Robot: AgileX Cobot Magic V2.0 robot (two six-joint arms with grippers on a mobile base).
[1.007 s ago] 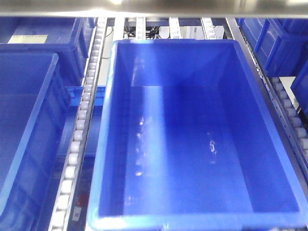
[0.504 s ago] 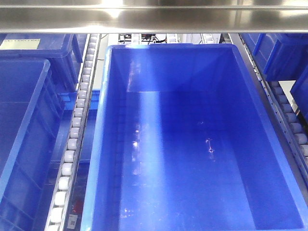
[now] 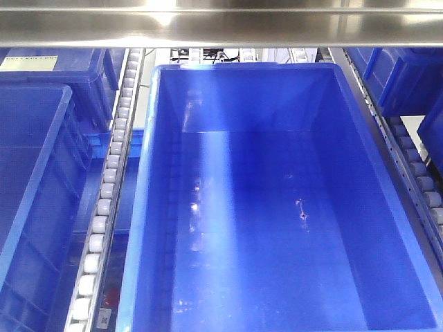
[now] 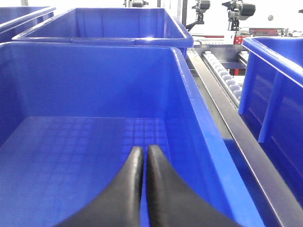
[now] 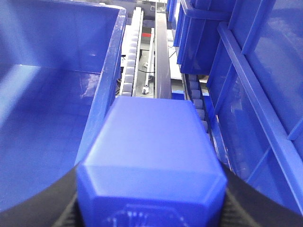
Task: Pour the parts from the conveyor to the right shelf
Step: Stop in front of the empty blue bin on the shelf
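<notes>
From the left wrist camera I see the left gripper (image 4: 144, 152) reaching out roughly level over the inside of the large blue bin (image 4: 85, 137). It is aimed along the bin's length toward the far wall, and its two black fingers (image 4: 135, 175) are pressed together tip to tip with nothing between them. On the right wrist camera the right gripper (image 5: 150, 208) also reaches forward, tipped a little downward. Its dark fingers (image 5: 246, 203) show at both lower corners of the small blue box (image 5: 151, 137), pinching it from either side. The box fills the middle of that view and hangs over the bin's right-hand rim and the roller track (image 5: 134, 42) just beside it, with the bin's hollow on its left and the neighbouring blue bins (image 5: 265, 85) on its right. Its long axis runs straight away from the wrist, parallel to the track and the steel rail (image 5: 161, 47), far end pointing up the lane. The face turned toward me is closed, with chamfered corners and faint raised markings near the fingers; I cannot tell which way its opening faces, or whether parts are inside. The front camera looks down onto the bin's scuffed floor beneath a steel beam (image 3: 221, 28)
</notes>
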